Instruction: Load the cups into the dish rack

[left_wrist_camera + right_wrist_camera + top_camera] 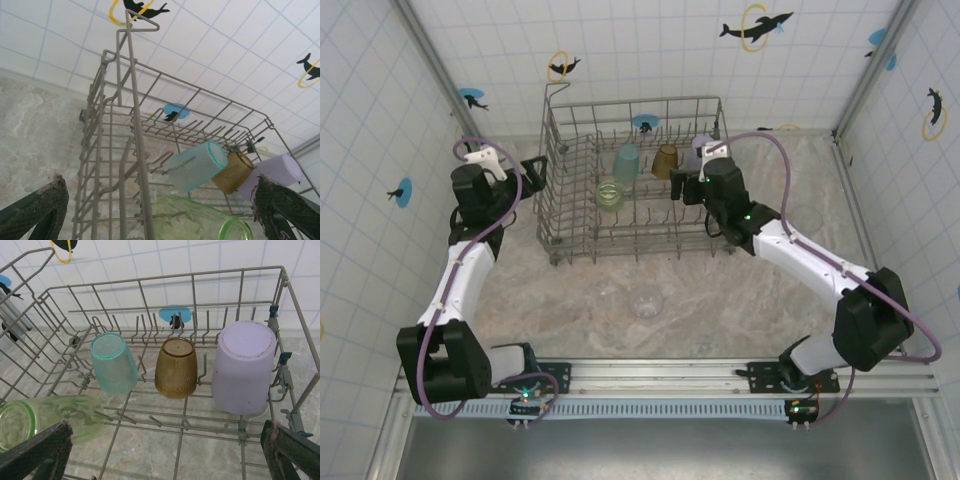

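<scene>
While both arms are moving, I see the right gripper (166, 427) with its jaws spread wide and nothing between them, looking into the dish rack (260, 271) from its 3 o'clock side. From that wrist view, the lavender cup (244, 367) stands bottom-up among the tines at 1 o'clock of the gap. The amber cup (175, 367) is at 12 o'clock and the teal cup (115, 364) at 11 o'clock, both leaning on tines. The green cup (47, 417) lies on its side at 9 o'clock, just beside the left-hand finger (37, 452). None touches the fingers as far as I can tell.

My left gripper (159, 178) is also wide open and empty, outside the rack's 9 o'clock wall, by the corner with the tall wire loop (131, 20).

A clear cup (646, 300) sits on the table (750, 320) at 6 o'clock of the rack, well apart from both grippers.
</scene>
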Available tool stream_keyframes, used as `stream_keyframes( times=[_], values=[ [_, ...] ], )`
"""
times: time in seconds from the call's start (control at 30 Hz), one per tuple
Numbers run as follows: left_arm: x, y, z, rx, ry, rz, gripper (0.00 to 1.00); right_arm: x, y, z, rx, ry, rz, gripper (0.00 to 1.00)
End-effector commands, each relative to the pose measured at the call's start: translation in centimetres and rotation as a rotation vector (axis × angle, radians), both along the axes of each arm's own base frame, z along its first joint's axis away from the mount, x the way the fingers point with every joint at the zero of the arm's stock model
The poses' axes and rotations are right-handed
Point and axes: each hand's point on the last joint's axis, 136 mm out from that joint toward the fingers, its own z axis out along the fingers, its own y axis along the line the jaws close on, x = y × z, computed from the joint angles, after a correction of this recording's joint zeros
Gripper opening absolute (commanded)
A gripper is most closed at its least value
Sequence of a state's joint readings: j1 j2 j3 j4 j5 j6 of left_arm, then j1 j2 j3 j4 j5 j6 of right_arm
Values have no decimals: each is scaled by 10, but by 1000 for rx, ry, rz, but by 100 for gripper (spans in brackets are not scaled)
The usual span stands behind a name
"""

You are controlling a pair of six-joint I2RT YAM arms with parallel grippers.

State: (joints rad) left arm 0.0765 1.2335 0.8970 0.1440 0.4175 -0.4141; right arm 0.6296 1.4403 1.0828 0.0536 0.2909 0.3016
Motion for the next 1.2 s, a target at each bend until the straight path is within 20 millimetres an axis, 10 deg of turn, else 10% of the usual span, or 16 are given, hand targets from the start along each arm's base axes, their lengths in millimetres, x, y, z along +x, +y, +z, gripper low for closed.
stream_keyframes(
  times=[0.0, 0.87, 1.17],
  values=[
    [7, 7, 2, 49, -7, 42, 98, -9, -15, 9, 13, -12, -42, 100],
    [-21, -3, 24, -130, 69, 46, 98, -63, -268, -35, -202, 181, -665, 100],
    [-27, -4, 24, -120, 71, 44, 98, -97, -328, -81, -150, 300, -856, 100]
  ],
)
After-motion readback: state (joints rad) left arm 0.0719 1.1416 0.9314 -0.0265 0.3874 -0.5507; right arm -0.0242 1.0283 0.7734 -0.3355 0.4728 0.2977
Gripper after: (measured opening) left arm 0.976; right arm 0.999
